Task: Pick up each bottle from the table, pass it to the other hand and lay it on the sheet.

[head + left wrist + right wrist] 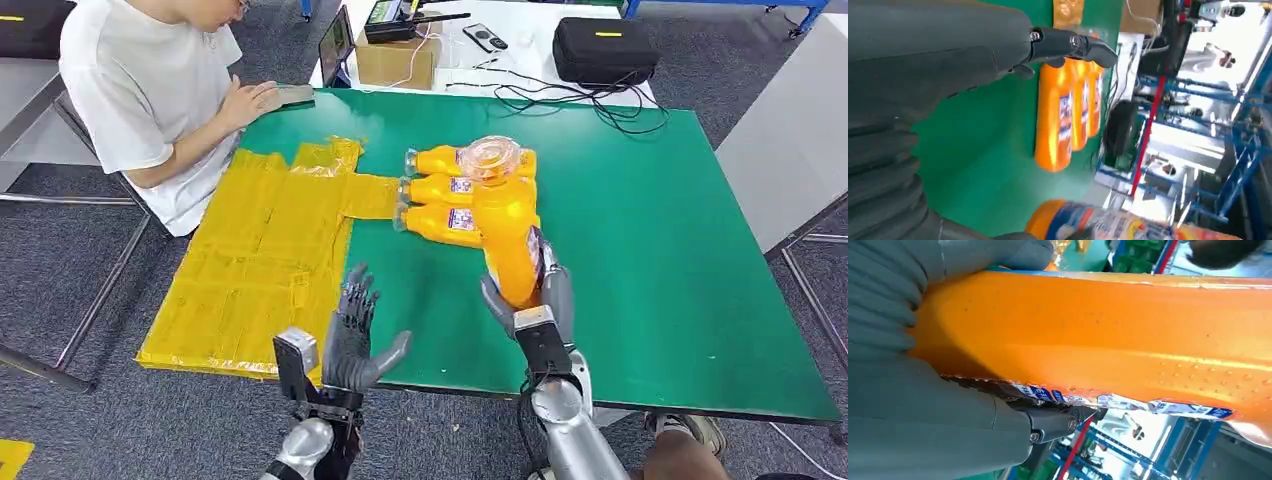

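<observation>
Your right hand (530, 305) is wrapped around the lower body of an orange bottle (505, 235), holding it lifted off the green table (680, 250) with its clear cap (490, 158) turned up toward the head camera. From the right wrist you see what the head view cannot: the grey thumb (998, 255) presses one side of the bottle and a dark finger (1058, 422) lies along the other, right on the edge of its blue and white label (1128, 402), with small droplets on the orange plastic.

Your left hand (352, 335) holds nothing; its fingers are spread and pointing up, palm turned toward the held bottle, standing near the table's front edge, just beside the yellow sheet (260, 260). The bottle is to its right and apart from it, not touching. In the left wrist view the held bottle shows at the picture's bottom edge as a blurred orange body with a printed label (1098, 222), and a dark fingertip (1088, 47) stretches out over the green surface.

Beyond both hands, three more orange bottles (465, 190) lie on their sides in a tight row on the table, caps toward the sheet's narrow tab. At the far left corner a person in a white shirt (150, 80) sits with a hand on the table edge.
</observation>
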`<action>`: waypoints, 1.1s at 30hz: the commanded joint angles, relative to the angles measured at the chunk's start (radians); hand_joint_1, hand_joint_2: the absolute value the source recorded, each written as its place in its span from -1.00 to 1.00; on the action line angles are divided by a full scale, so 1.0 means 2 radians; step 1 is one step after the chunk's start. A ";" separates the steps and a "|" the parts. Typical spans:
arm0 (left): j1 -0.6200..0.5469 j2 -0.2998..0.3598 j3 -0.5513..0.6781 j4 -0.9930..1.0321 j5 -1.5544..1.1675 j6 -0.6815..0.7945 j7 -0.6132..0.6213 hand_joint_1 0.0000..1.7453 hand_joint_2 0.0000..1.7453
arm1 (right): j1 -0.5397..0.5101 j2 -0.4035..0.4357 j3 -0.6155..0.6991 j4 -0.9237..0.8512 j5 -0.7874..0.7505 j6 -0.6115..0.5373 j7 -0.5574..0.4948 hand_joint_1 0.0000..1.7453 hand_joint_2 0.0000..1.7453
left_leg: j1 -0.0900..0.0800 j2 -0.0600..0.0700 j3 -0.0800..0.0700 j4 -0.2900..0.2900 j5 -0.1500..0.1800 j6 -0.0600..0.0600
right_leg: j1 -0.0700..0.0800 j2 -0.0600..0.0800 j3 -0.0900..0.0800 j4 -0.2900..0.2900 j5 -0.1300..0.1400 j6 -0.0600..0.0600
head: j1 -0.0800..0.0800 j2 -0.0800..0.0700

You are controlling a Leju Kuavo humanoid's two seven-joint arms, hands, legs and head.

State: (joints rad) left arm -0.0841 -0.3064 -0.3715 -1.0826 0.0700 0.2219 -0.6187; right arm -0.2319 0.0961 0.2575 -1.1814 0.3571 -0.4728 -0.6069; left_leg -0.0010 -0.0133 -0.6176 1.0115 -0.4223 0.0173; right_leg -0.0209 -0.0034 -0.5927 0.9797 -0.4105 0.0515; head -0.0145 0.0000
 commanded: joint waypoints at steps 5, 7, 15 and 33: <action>-0.001 0.016 -0.041 -0.008 -0.090 0.059 -0.007 -1.00 1.00 | 0.012 0.012 0.133 0.066 0.105 0.107 0.012 1.00 1.00 | 0.001 0.002 0.003 -0.001 -0.001 -0.001 | 0.001 0.002 0.002 -0.001 0.000 -0.001 | 0.000 0.000; -0.004 0.017 -0.041 -0.008 -0.089 0.058 -0.007 -1.00 1.00 | 0.016 0.017 0.137 0.066 0.108 0.101 0.014 1.00 1.00 | 0.001 0.002 0.003 -0.001 -0.001 -0.001 | 0.001 0.001 0.003 -0.001 -0.001 -0.002 | 0.000 0.000; -0.002 0.016 -0.041 -0.007 -0.088 0.058 -0.008 -1.00 1.00 | 0.013 0.008 0.139 0.058 0.105 0.105 0.017 1.00 1.00 | 0.001 0.001 0.001 0.000 -0.001 0.000 | 0.001 0.001 0.001 0.000 0.000 -0.001 | 0.000 0.000; 0.003 0.005 -0.017 -0.043 0.118 -0.131 0.081 0.86 1.00 | 0.022 0.019 0.237 0.104 0.103 0.081 0.004 0.70 1.00 | 0.001 0.001 0.001 0.000 -0.001 -0.001 | 0.001 0.001 0.001 0.000 0.000 -0.001 | 0.000 0.000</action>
State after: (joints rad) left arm -0.0693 -0.2884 -0.4223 -1.1170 0.1134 0.1750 -0.5863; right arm -0.1770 0.1373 0.5963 -1.1143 0.5909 -0.2983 -0.5783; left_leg 0.0000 -0.0112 -0.6186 1.0113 -0.4223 0.0172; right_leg -0.0204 -0.0024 -0.5950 0.9798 -0.4107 0.0514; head -0.0145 0.0000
